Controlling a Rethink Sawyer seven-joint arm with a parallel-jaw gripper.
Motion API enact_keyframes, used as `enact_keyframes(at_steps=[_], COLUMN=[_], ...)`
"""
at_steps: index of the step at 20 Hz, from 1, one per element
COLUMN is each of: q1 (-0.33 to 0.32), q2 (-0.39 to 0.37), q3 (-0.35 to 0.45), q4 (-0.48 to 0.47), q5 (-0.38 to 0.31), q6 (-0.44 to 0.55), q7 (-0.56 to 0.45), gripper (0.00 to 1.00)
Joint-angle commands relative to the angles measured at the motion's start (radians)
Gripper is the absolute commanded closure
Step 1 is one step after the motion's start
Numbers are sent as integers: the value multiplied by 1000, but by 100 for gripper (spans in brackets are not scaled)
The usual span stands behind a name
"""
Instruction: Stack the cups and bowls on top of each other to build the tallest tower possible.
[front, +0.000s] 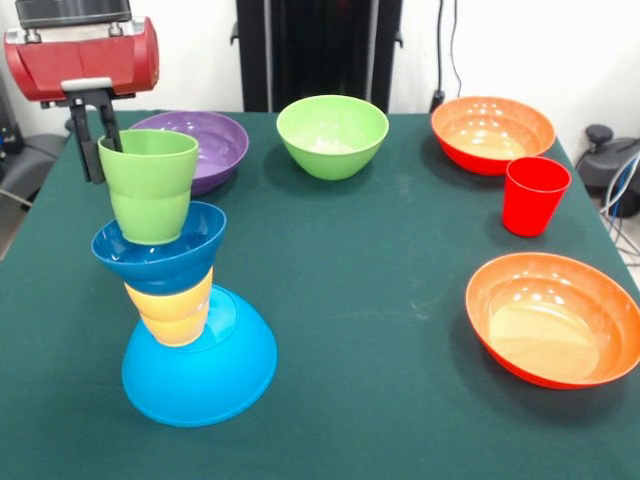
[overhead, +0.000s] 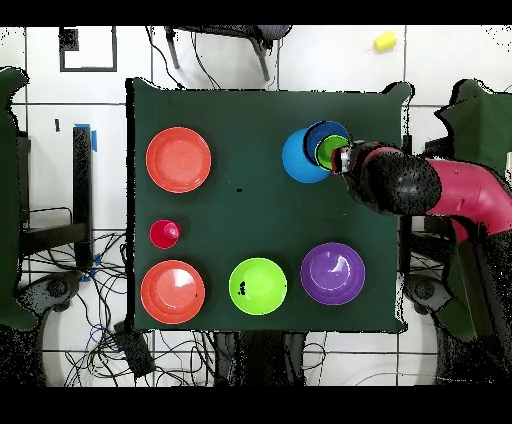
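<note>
Four pieces stacked near one desk (front: 360, 330) edge: upturned light-blue bowl (front: 200, 370), yellow cup (front: 172, 310), dark-blue bowl (front: 160, 255), green cup (front: 150, 185) on top. End effector (front: 95, 145) clasped on the green cup's rim. Elsewhere on the desk: purple bowl (front: 205, 145), green bowl (front: 332, 135), two orange bowls (front: 492, 132) (front: 555, 318), red cup (front: 534, 195).

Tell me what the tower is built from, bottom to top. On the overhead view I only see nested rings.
Observer: An upturned light-blue bowl is the base, then a yellow cup, the dark blue bowl, and the green cup on top.
Operator: Is it straight?
Observer: No. The upper pieces sit off the base's centre and look tilted.
Operator: And the gripper?
Observer: The gripper is level with the green cup's rim. It is gripping.
</note>
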Motion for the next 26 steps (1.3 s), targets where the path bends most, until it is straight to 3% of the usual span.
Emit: enact_keyframes(at_steps=[1,26], q1=[32,17], q2=[35,34], q3=[20,27], q4=[-14,7], q5=[-33,-35], q6=[15,8], q7=[-118,-126], gripper=[100,100])
